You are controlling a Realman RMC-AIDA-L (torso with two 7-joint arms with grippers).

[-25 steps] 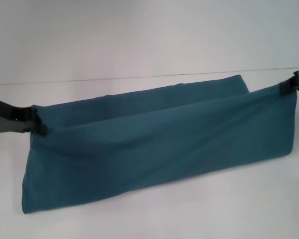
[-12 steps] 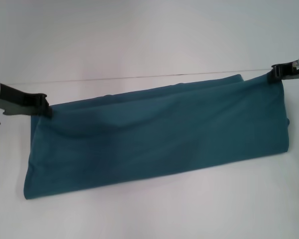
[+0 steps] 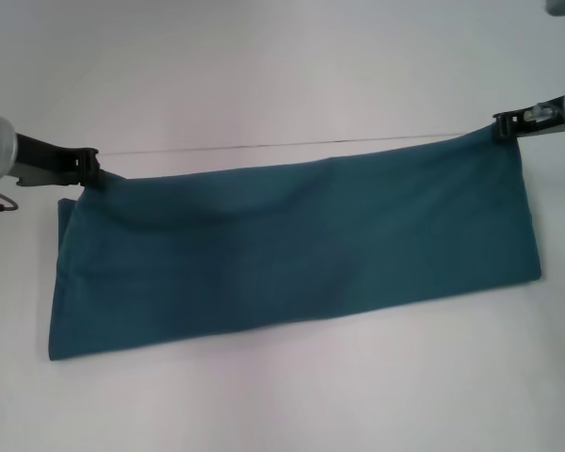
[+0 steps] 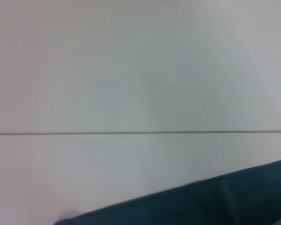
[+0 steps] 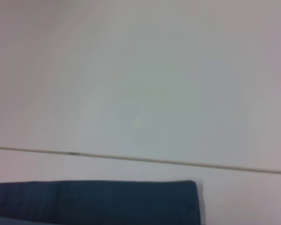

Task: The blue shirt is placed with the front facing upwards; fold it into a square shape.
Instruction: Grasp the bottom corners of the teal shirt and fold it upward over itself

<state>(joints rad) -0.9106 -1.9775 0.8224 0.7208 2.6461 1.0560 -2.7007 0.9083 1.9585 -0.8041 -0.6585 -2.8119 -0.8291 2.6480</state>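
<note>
The blue shirt (image 3: 301, 247) is a long dark teal band folded lengthwise across the white table, with no lettering showing. My left gripper (image 3: 92, 168) is shut on its far left corner and my right gripper (image 3: 505, 125) is shut on its far right corner. Between them the far edge is pulled taut and held up. The near fold rests on the table. A strip of the shirt (image 4: 215, 204) shows in the left wrist view. A strip of the shirt (image 5: 98, 201) shows in the right wrist view too. Neither wrist view shows fingers.
A thin seam (image 3: 292, 144) runs across the white table (image 3: 282, 405) just behind the shirt. The seam (image 4: 140, 133) and the seam (image 5: 140, 159) also cross both wrist views.
Both grippers have moved away from me at about the same height, carrying the shirt's far edge over the back layer. That back layer is now covered, and the cloth hangs flatter and tauter.
</note>
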